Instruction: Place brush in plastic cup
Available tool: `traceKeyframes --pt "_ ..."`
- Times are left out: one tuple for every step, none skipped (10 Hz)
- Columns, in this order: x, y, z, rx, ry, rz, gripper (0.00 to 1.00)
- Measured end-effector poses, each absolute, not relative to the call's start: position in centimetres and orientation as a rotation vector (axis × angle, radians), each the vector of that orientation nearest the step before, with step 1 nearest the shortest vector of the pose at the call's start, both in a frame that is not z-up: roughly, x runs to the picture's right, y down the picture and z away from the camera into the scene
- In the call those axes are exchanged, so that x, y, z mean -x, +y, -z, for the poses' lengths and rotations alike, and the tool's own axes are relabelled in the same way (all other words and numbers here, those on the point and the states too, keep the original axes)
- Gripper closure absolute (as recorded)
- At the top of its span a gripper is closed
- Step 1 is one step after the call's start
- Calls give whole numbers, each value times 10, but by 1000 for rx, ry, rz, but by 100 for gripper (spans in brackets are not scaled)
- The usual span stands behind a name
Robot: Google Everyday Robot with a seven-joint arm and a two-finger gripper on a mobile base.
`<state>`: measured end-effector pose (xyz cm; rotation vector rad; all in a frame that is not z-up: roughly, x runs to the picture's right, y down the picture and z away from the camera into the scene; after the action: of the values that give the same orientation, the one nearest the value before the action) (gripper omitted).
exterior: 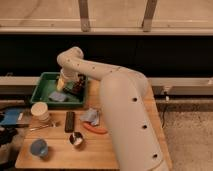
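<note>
Cream-white robot arm [122, 100] was plain, dotted with small dark holes. Its cream-white gripper [75, 84] sat over the green plastic tray [36, 89], by the dark brush with reddish-brown head [76, 90]. Also plain-coloured were the grey-blue flat pad [58, 96], cream plastic cup [40, 111], flat black bar [69, 121], blue cup [38, 148] and tan wooden table [55, 157].
</note>
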<state>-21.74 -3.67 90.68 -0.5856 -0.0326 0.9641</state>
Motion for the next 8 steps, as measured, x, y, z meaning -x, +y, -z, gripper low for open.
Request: traceKeyframes --pt "215 -37 -907 583 -31 -967 20" --pt "214 -38 -907 582 -30 -969 20" --pt "214 -37 -908 583 -30 -968 20" --pt "218 -36 -909 594 -43 -974 20" --pt "219 -32 -915 619 -62 -978 20" --pt "223 -28 -922 637 -76 -977 20" --pt "237 -22 -930 663 -98 -964 20" --pt "247 -20 -933 679 -111 -953 20"
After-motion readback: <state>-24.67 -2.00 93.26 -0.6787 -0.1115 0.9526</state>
